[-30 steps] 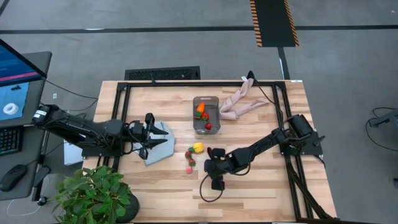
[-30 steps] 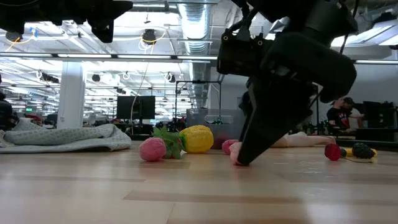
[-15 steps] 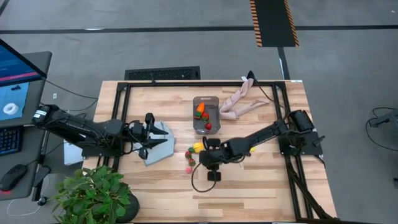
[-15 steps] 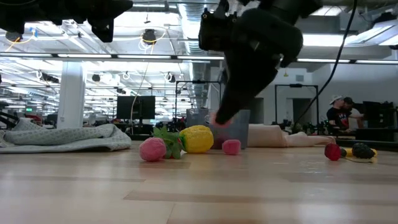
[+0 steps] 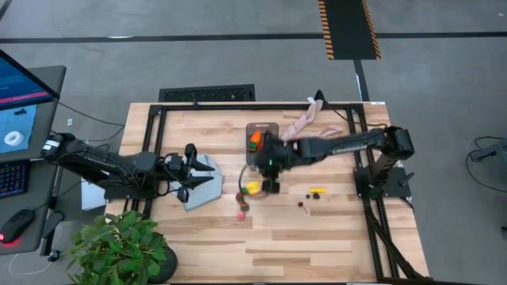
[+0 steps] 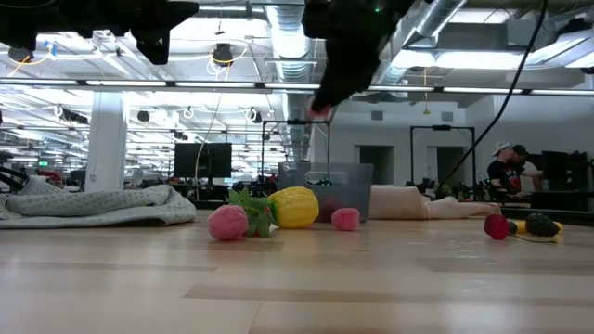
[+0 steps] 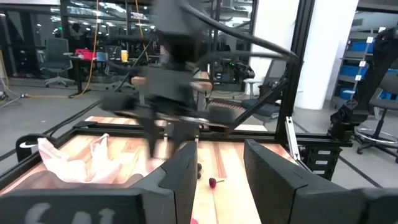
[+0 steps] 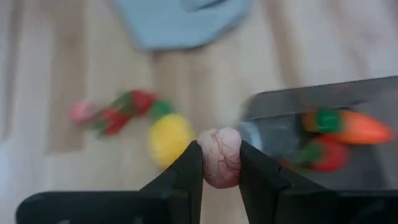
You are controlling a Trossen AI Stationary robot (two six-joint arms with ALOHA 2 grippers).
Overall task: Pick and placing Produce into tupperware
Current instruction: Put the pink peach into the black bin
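Note:
My right gripper [image 5: 255, 170] hangs above the table by the near end of the clear tupperware [image 5: 261, 146], shut on a pink berry [image 8: 221, 155]; the low view shows it high up [image 6: 322, 107]. In the tub lie an orange carrot [image 8: 357, 127] and a strawberry [image 8: 326, 155]. On the wood near the tub rest a yellow lemon [image 5: 252, 188], strawberries [image 5: 242, 198] and another pink berry [image 5: 241, 214]. Farther right lie dark berries [image 5: 302, 204] and a small banana [image 5: 318, 190]. My left gripper [image 5: 198, 172] waits open over the grey-blue cloth [image 5: 204, 184]. My right gripper pinches the pink berry's two sides [image 8: 205, 158] between its two fingers [image 8: 258, 168]. The fingers slant downward, coming from the table's right side. The berry is lifted clear of the table, beside the tub's near end.
A beige limp object [image 5: 305, 131] lies at the far right of the tub. A black frame [image 5: 158, 119] runs around the table's edge. A potted plant [image 5: 119, 245] stands at the near left corner. Bare wood stretches along the near side.
My right gripper has risen off the table with the pink berry and gone toward the far edge, up to the tupperware's near end. The berry, on the wood a second ago, now hangs clear. The dark berries and banana that the arm covered show now.

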